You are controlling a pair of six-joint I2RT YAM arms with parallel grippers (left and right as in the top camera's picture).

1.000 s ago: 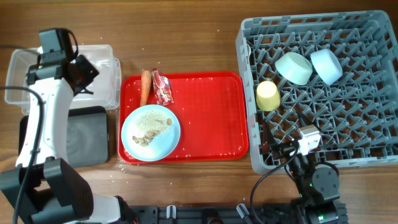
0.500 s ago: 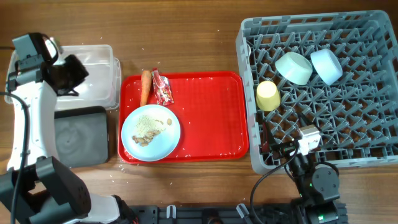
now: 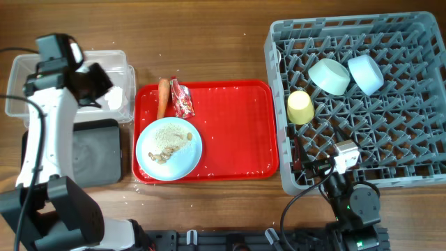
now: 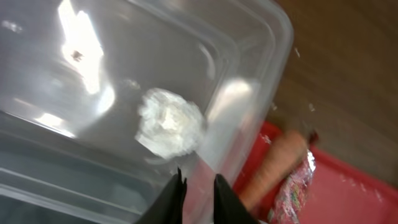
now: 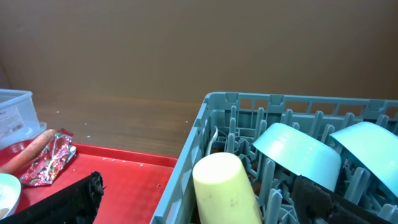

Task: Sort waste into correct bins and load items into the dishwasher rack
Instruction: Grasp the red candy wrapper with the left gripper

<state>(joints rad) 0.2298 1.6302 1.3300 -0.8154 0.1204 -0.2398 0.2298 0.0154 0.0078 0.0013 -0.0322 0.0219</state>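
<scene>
Tissue wad [image 4: 169,122] in clear tub [image 4: 249,74]; left tool [image 4: 196,190] above it, fingers nearly closed, empty.

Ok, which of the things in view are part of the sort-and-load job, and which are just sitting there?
Part of the job:
carrot
wrapper
tissue wad
crumbs
plate
clear tub
black tray
mint bowl
blue bowl
yellow cup
rack

Just there:
red tray
wooden table
</scene>
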